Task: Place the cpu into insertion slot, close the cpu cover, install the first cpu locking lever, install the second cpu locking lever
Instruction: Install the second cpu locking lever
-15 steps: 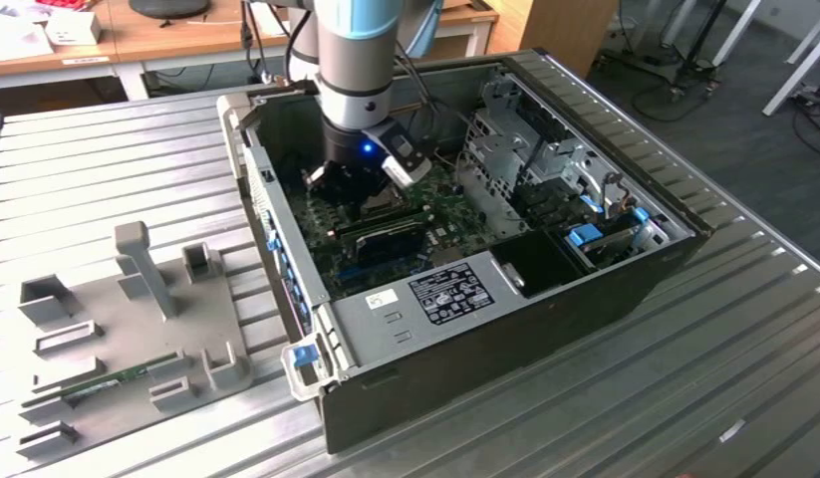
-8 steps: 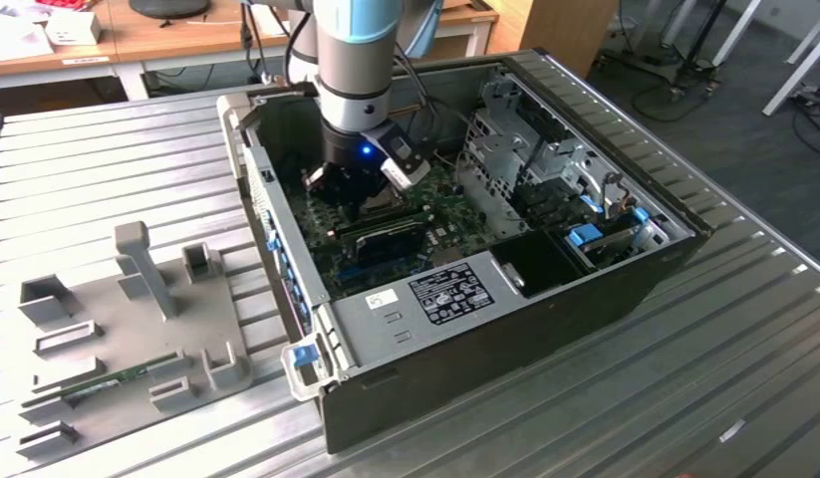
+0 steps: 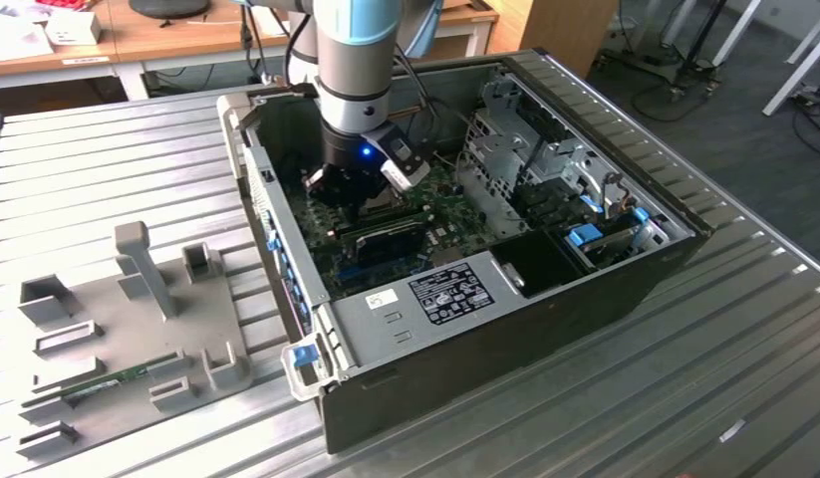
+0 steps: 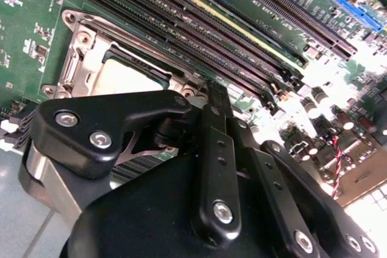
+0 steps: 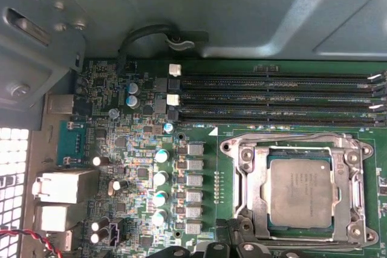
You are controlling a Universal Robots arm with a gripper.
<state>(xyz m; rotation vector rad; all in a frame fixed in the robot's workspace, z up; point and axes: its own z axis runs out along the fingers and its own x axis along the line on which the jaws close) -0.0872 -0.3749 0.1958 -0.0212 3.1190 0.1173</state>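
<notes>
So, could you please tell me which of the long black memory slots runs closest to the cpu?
The memory slot right alongside the silver rim of the insertion slot, where the cpu sits. The other slots lie beyond it, toward the grey case wall.

arm (image 3: 353,60) comes straight down from above, wrist vertical, black tool (image 3: 361,195) pointing down, 1 blue light lit.

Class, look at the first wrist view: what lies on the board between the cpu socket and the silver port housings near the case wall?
In the first wrist view, between the insertion slot and the silver port housings stand a column of grey square components and a row of round capacitors.
</notes>
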